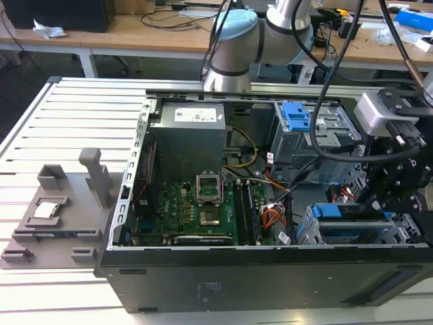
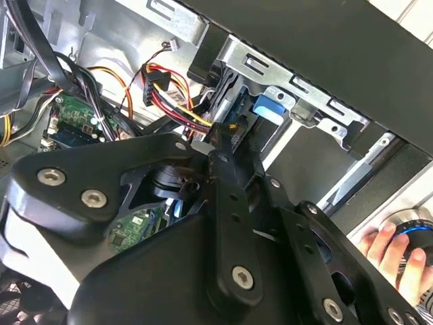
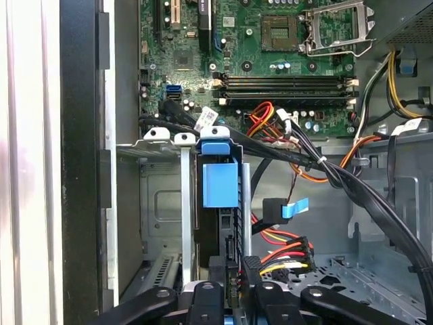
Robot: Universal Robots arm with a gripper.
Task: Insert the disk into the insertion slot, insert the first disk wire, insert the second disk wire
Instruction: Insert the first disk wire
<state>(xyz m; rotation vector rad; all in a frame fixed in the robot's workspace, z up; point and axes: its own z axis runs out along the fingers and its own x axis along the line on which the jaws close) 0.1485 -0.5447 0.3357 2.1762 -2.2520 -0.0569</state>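
The disk point(image 3: 220, 183) stands edge-on inside the insertion slot point(image 3: 159, 203), its blue caddy tab facing the motherboard. In the exterior view the disk point(image 1: 345, 215) sits in the silver cage point(image 1: 406, 233) at the case's near right corner. My gripper point(image 3: 233, 288) is at the disk's other end, its fingers close together on a black wire connector point(image 3: 245, 267) with red, yellow and black leads. In the second wrist view the gripper point(image 2: 223, 139) points at the blue tab point(image 2: 270, 108). A second black connector with a blue pull tab point(image 3: 277, 210) hangs free beside the disk.
Thick black cable bundles point(image 3: 318, 166) cross above the cage. Another loose power plug point(image 2: 159, 84) dangles nearby. The motherboard point(image 1: 196, 210) covers part of the case floor, and a grey bay with a blue latch point(image 1: 295, 116) stands behind. A person's hand point(image 2: 392, 247) rests outside the case.
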